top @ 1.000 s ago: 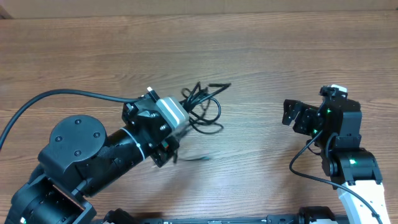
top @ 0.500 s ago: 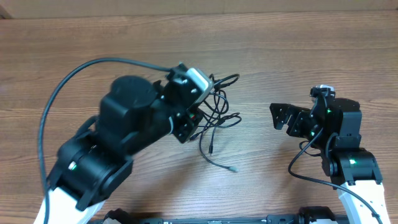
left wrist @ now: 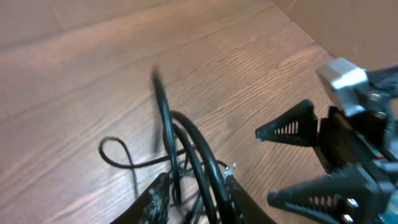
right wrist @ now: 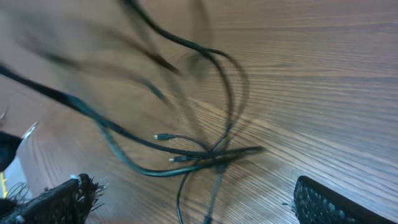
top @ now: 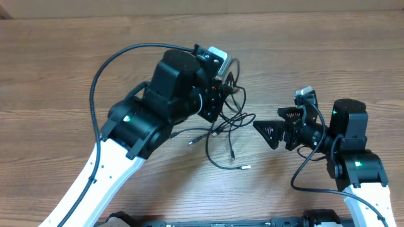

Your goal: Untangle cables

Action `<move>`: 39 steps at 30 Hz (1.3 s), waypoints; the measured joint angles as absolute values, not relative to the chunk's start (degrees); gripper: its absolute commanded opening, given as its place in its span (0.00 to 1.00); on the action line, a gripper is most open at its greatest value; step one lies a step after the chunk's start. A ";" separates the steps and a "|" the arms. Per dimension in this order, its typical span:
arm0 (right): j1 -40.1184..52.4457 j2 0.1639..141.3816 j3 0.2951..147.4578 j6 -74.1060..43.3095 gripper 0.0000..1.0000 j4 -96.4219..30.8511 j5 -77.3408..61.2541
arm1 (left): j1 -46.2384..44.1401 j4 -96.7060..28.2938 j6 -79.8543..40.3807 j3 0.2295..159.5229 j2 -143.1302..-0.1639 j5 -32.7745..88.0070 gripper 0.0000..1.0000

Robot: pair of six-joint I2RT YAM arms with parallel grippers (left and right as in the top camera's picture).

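Two arms reached over the wooden table [top: 69,63]. The biggest of the working parts was the left gripper [left wrist: 194,183], raised off the wood. Its fingers stood a little apart with cords running up between them, and whether they pinched any strand could not be told. Just to its right, the right gripper [top: 270,128] had its jaws spread wide and empty. The cables [right wrist: 214,157] hung from the left gripper in a loose snarl, their lower loops trailing on the wood below it and to its right. They looked light, limp and slick, much thinner than a finger, so a pinch would probably slip unless it closed fully. The stiffer stretch just behind a plug seemed the surest hold, away from the crossing. One silvery plug [top: 245,168] lay farthest below the left gripper. No brand, label or lettering could be read anywhere.
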State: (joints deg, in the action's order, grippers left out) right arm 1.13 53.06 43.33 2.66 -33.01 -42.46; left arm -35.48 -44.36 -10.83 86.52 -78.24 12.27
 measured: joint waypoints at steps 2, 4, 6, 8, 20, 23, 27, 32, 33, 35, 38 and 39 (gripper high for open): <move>1.13 53.06 43.33 3.03 1.00 -33.01 -43.09 | -35.48 -44.73 -11.44 86.52 -79.29 11.25 0.56; 1.13 53.06 43.33 3.31 1.00 -33.10 -43.33 | -35.44 -45.50 -11.92 86.52 -80.36 9.56 0.56; 1.13 53.06 43.33 3.46 1.00 -33.36 -43.27 | -34.92 -46.39 -12.25 86.52 -81.08 8.05 0.55; 1.13 53.06 43.33 3.55 1.00 -33.98 -43.07 | -33.91 -47.27 -13.08 86.52 -81.23 7.05 0.55; 1.13 53.06 43.33 3.68 1.00 -34.76 -39.97 | -24.53 -52.42 -16.21 86.52 -81.23 5.23 0.75; 1.13 53.06 43.33 3.68 1.00 -34.87 -39.13 | -23.57 -53.01 -16.38 86.52 -81.23 4.93 0.79; 1.13 53.45 43.33 3.36 1.00 -35.38 -38.50 | -22.22 -55.55 -16.60 86.54 -81.23 2.96 0.87; 1.13 55.70 43.33 2.52 1.00 -35.07 -38.09 | -19.46 -59.18 -16.60 86.59 -81.23 -0.84 0.88; 1.13 56.14 43.33 2.42 1.00 -34.85 -38.04 | -18.83 -59.40 -16.60 86.61 -81.23 -1.37 0.90; 1.15 57.14 43.33 2.22 1.00 -32.84 -38.02 | -17.34 -59.96 -16.60 86.61 -81.23 -1.80 0.95; 1.15 58.65 43.33 2.09 1.00 -28.77 -38.02 | -16.08 -60.05 -16.58 86.61 -81.23 -2.24 1.00; 1.15 59.53 43.33 2.04 1.00 -26.57 -38.00 | -15.97 -60.05 -16.62 86.61 -81.23 -2.28 1.00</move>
